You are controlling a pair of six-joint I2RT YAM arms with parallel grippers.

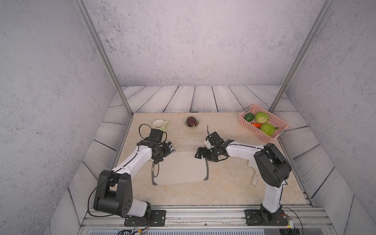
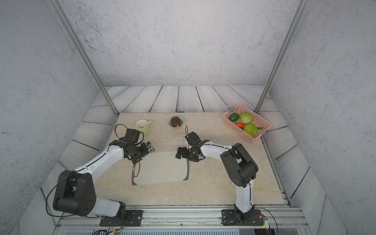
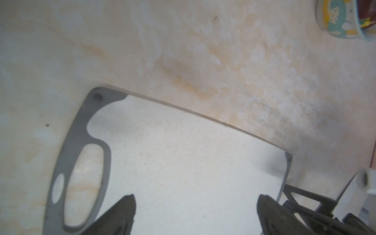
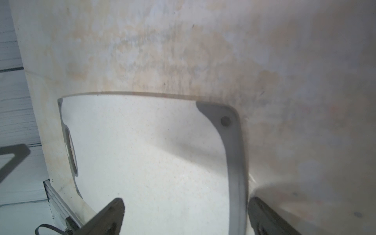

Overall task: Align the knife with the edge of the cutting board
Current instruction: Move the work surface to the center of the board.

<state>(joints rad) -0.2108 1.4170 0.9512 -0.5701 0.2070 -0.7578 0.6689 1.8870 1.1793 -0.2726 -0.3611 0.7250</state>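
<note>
the beige marbled table [image 1: 223,193] bears a board [image 1: 181,168] lying flat at centre, a knife [image 1: 254,179] at 3 o'clock apart from it, a mug [image 1: 159,124] at 11, a bowl [image 1: 191,122] at 12 and a basket [image 1: 256,132] at 2.

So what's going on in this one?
Both arms reach in over the cutting board. The left gripper is open above the end with the handle slot. The right gripper is open over the dark trim at the opposite end. Neither holds anything. The knife lies flat on the table on the robot's right, apart from the board and partly hidden by the right arm. It is untouched, so the aligning has not begun.
</note>
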